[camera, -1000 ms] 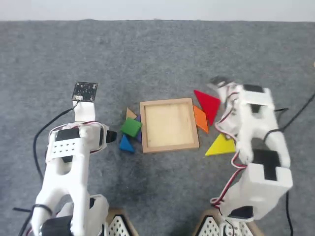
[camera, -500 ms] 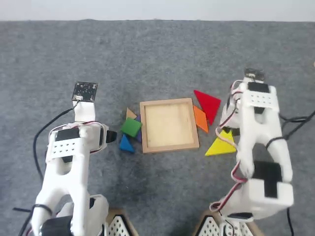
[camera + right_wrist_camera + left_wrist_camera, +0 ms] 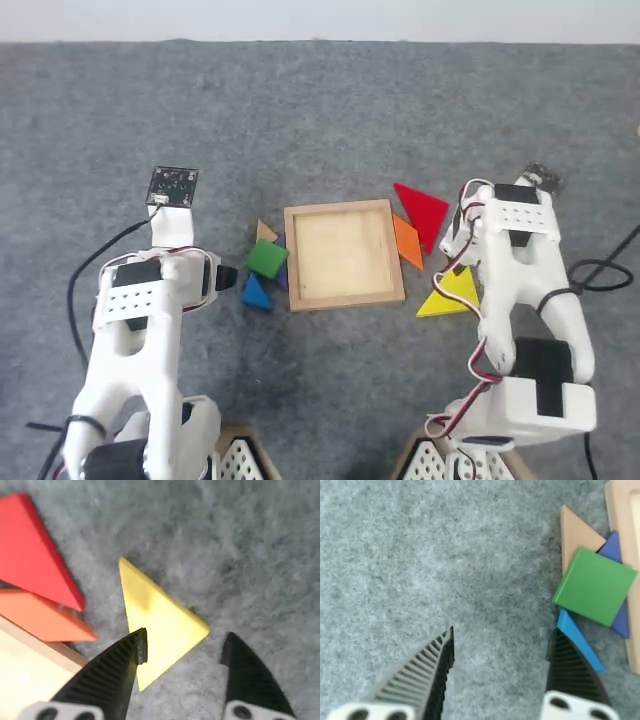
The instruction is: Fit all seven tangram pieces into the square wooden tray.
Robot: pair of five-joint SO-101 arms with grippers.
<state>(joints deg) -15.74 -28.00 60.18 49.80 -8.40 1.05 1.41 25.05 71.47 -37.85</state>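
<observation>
**Yellow triangle: light, stiff, lying flat, best pinched across its edges**

The yellow triangle [image 3: 160, 630] lies flat on the mat [image 3: 330, 120], near the tray's [image 3: 345, 297] front right corner and apart from it. The red triangle [image 3: 422, 212] and orange piece [image 3: 406, 241] lie farther back along the tray's right side. It looks like thin painted wood, so probably light and rigid but smooth enough to slip. Low edges on soft felt give little to catch, so the fingertips likely need to press into the mat and close across a narrower part. The right gripper [image 3: 185, 647] hangs over it with jaws spread, one tip above the piece and one past its edge. The left gripper [image 3: 502, 635], also spread, sits by the blue triangle [image 3: 577, 640] and green square [image 3: 594, 586].
</observation>
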